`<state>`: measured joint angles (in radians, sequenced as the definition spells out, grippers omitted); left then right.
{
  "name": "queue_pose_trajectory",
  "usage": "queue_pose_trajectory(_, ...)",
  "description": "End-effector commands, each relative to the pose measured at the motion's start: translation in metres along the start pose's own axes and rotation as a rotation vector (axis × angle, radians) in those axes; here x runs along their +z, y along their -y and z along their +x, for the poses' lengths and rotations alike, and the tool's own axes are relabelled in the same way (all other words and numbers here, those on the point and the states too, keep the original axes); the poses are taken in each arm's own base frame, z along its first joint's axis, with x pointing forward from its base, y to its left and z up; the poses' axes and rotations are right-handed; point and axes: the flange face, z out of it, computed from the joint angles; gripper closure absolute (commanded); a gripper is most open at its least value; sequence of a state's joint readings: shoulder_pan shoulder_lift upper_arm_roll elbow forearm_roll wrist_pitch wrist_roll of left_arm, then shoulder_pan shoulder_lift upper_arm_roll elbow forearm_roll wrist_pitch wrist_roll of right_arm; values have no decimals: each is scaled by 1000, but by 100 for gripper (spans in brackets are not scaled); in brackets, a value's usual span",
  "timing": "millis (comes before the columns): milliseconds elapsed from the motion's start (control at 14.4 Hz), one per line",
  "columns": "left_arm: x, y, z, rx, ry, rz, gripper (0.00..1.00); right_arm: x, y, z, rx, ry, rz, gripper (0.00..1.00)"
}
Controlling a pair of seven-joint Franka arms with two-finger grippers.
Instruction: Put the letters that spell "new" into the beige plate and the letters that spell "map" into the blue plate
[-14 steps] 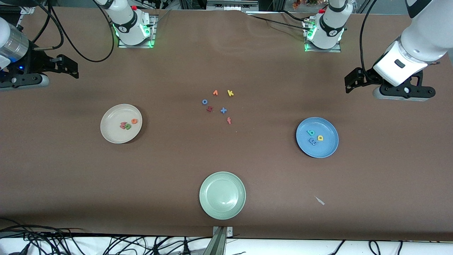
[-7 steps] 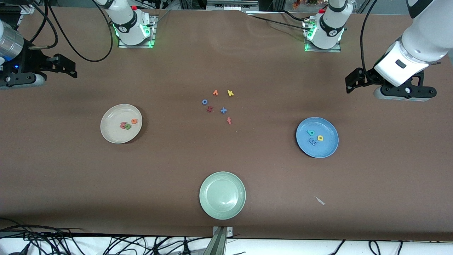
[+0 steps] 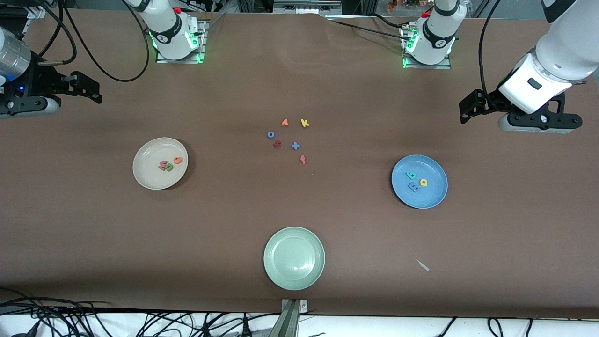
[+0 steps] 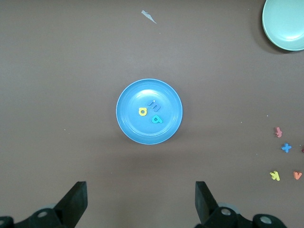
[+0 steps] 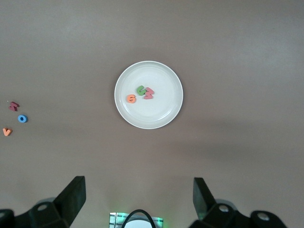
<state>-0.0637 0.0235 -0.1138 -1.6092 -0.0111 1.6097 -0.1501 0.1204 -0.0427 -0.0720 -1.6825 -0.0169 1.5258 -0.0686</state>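
Front view. Beige plate (image 3: 160, 163), at nine o'clock of the table's middle: holds the green n (image 3: 169, 167), orange e (image 3: 177, 160) and pink-red w (image 3: 162, 165), bunched together. Blue plate (image 3: 419, 181), at three o'clock: holds the blue m (image 3: 413, 187), yellow a (image 3: 424, 182) and teal p (image 3: 411, 176), close together. Judged: both words are sorted and the task looks done, which would explain why both arms hang high at the table's ends, clear of the plates. Leftover cluster at centre: orange v (image 3: 284, 122), yellow k (image 3: 304, 123), blue o (image 3: 270, 135), blue x (image 3: 295, 146), red f (image 3: 303, 159), and a dark red letter (image 3: 277, 144) too small to read. Pale green plate (image 3: 294, 258), at six o'clock, carries nothing. A pale scrap (image 3: 423, 265) lies at five o'clock.

Left wrist view. Left gripper (image 4: 141, 206): fingers spread to full width, holding nothing, touching nothing, high over bare table beside the blue plate (image 4: 133, 130), whose three letters sit near its centre.

Right wrist view. Right gripper (image 5: 138, 202): fingers likewise spread wide, empty, high over bare table beside the beige plate (image 5: 164, 116), its three letters just off centre toward ten o'clock.
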Motion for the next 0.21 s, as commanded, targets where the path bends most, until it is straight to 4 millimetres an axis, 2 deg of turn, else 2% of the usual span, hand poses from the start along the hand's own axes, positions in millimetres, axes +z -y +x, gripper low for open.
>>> queue_pose_trajectory(0, -6, 0, 4, 12, -5, 21, 0, -2, -2, -1, 16, 3, -7, 0)
queue_pose_trajectory(139, -6, 0, 4, 12, -5, 21, 0, -2, -2, -1, 16, 3, -7, 0)
